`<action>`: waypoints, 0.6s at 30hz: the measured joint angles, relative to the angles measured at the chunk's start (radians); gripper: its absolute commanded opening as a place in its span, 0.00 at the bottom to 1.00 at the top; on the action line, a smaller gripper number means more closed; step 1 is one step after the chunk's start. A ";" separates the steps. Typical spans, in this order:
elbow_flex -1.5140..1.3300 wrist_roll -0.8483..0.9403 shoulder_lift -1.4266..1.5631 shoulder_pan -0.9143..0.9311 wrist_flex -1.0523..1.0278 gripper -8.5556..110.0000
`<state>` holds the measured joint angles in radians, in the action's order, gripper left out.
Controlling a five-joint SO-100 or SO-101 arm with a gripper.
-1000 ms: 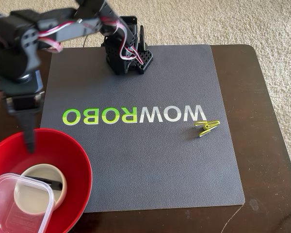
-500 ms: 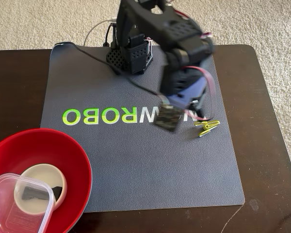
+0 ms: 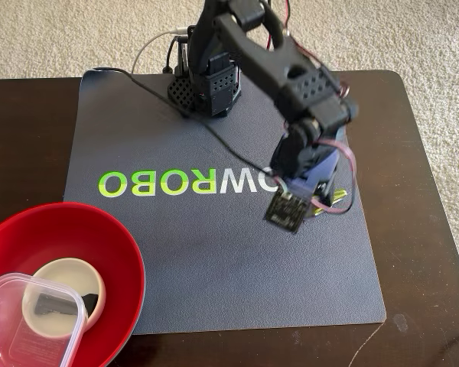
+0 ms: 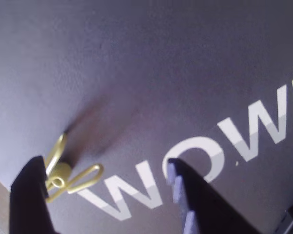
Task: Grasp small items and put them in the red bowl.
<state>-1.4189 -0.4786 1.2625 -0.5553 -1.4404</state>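
The yellow-green clothespin (image 4: 68,178) lies flat on the grey mat beside the letter W. My gripper (image 4: 103,165) hangs open just above it, and the clothespin sits against the inside of the left finger (image 4: 31,200) in the wrist view. In the fixed view the arm's wrist (image 3: 294,206) covers nearly all of the clothespin (image 3: 340,199). The red bowl (image 3: 99,222) stands at the lower left. It holds the small white bowl (image 3: 76,275), the clear square tub (image 3: 15,329) and the black clip (image 3: 50,304).
The grey mat (image 3: 214,260) with WOWROBO lettering covers most of the dark wooden table (image 3: 421,229). The arm's base (image 3: 206,88) stands at the mat's far edge with a cable trailing across. Carpet lies beyond the table.
The arm has swung from above the red bowl at the left across to the right and come down over the clothespin. The clothespin has not moved.
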 measured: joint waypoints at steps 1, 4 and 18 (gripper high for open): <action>0.000 0.000 -0.006 -0.006 0.011 0.34; 0.002 0.008 -0.032 -0.009 0.025 0.34; 0.055 0.057 -0.104 -0.023 0.064 0.29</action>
<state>-1.3637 -0.4218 1.1582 -0.5783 -1.3760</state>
